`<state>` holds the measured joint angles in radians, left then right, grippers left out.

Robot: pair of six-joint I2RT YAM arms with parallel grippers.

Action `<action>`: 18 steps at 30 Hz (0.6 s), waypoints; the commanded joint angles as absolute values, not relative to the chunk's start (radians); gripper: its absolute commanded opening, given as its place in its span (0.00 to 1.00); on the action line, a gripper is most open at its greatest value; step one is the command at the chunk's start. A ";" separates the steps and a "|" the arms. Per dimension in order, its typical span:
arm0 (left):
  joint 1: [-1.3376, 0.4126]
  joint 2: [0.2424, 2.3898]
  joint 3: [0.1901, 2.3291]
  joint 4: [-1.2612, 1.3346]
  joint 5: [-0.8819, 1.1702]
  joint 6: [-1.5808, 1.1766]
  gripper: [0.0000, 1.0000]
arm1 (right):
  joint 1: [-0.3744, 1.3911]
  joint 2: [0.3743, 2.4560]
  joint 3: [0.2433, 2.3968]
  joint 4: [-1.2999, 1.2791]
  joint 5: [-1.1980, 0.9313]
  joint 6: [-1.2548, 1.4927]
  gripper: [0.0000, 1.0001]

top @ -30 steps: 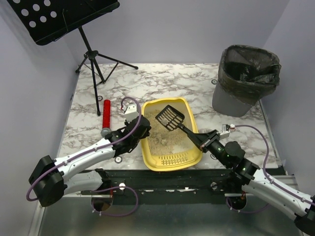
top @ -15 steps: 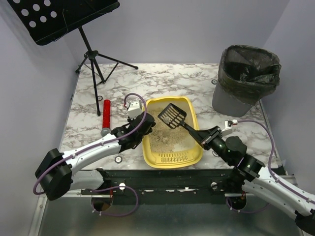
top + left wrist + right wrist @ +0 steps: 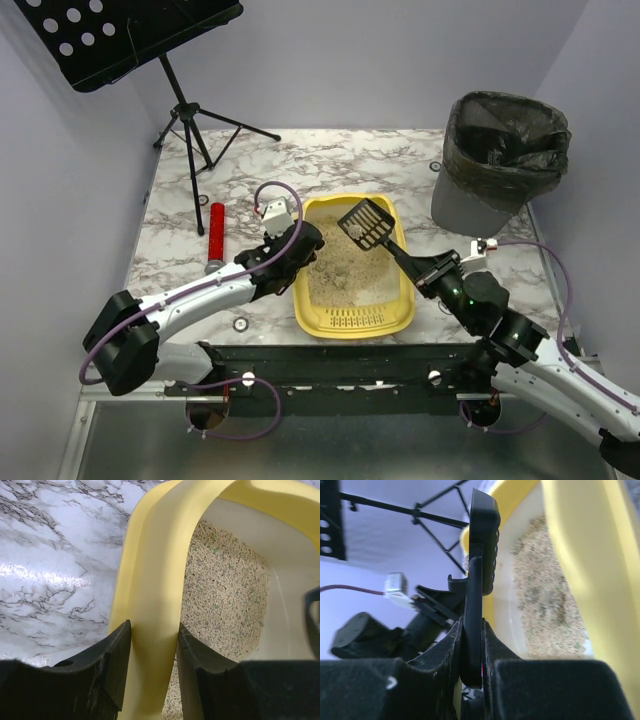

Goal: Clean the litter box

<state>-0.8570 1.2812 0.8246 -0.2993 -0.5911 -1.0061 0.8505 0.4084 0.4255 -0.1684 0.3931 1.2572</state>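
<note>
The yellow litter box (image 3: 404, 296) lies at the table's near middle, its slotted sieve end nearest the arms, with beige litter (image 3: 345, 272) inside. My left gripper (image 3: 300, 254) is shut on the box's left rim; in the left wrist view the jaws (image 3: 152, 645) clamp the yellow rim (image 3: 155, 575) with litter (image 3: 225, 595) to its right. My right gripper (image 3: 428, 272) is shut on the handle of a black slotted scoop (image 3: 367, 222). The scoop's head is raised over the box's far right corner. In the right wrist view the scoop (image 3: 482, 540) stands edge-on above the gripper (image 3: 472, 640).
A grey bin with a black bag (image 3: 500, 160) stands at the back right. A black music stand (image 3: 190, 115) is at the back left. A red cylinder (image 3: 215, 232) lies left of the box. The table's near edge runs just below the box.
The litter box has slid right and squared up, with my left gripper on its rim. The scoop has moved up and to the right, from the box's middle to its far right corner.
</note>
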 commanded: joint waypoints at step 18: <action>-0.851 1.128 0.855 -0.279 -0.566 -0.973 0.99 | 0.643 0.672 0.767 -0.175 0.307 1.134 0.01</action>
<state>-0.8528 1.1748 0.8768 -0.2813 -0.5835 -0.9897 0.7330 0.6365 0.6739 -0.2249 0.3923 1.1820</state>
